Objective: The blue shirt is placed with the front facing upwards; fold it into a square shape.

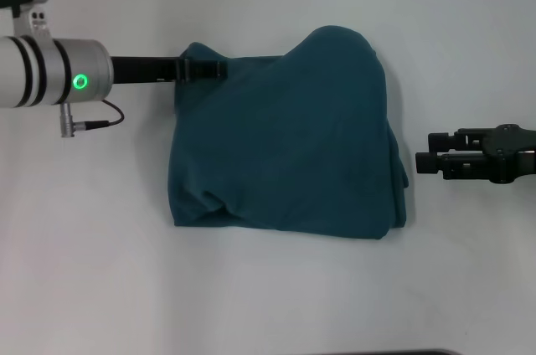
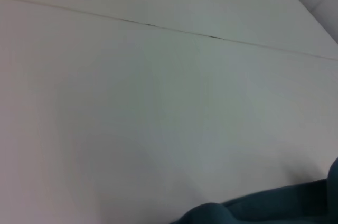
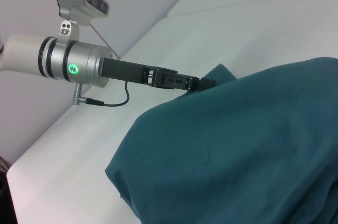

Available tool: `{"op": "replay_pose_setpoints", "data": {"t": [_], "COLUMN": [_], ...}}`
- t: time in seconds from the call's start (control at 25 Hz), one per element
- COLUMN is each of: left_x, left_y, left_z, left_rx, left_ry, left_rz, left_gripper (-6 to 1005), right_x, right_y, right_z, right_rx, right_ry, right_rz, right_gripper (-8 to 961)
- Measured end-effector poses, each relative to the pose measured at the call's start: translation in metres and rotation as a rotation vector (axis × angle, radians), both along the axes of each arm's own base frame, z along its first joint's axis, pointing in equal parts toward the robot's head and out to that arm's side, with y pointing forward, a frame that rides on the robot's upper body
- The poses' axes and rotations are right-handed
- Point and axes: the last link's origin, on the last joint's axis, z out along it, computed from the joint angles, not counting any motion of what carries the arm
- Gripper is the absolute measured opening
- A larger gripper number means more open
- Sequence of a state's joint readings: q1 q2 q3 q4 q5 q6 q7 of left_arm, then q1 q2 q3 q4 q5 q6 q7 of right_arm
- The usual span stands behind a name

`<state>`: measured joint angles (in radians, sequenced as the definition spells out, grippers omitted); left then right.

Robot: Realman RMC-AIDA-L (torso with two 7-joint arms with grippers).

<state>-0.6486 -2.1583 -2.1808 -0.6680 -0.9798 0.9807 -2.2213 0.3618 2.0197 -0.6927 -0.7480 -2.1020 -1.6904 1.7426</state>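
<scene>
- On the white table (image 1: 276,305), the blue shirt (image 1: 289,154) lies bunched in a rough folded heap, no lettering showing.
- The left gripper (image 1: 219,69) reaches its far left corner, tips under the cloth; I cannot tell how its jaws stand.
- The right gripper (image 1: 421,162) hovers just beside the shirt's right edge, jaws wide open, holding nothing.

A plain white table (image 1: 276,296) carries one thing: the blue shirt (image 1: 285,154), bunched into a rough folded heap near the middle, well clear of the near edge. In the left wrist view a thin dark seam (image 2: 169,27) crosses the tabletop.
</scene>
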Motion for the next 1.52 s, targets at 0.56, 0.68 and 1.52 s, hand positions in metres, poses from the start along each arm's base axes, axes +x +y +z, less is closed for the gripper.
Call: {"op": "replay_pose_setpoints", "data": {"t": [0.56,0.68,1.52], "left_x": [0.004,0.005,-0.012], "left_y": [0.003,0.003,0.002], "left_z": [0.008,0.008,0.035], "left_rx": [0.033,0.037,0.102], "left_ry": [-0.018,-0.017,-0.044], "left_rz": [-0.006,-0.007,0.074], "left_gripper": [387,298,16], "right_x": [0.000,0.000,-0.001], "right_y": [0.002,0.003,0.004], "right_z": [0.001,0.001,0.002], "right_rx": [0.005,0.006,0.006], "right_ry": [0.004,0.003,0.003], "right_rz": [-0.002,-0.002,0.000], "right_gripper": [717,717,717]}}
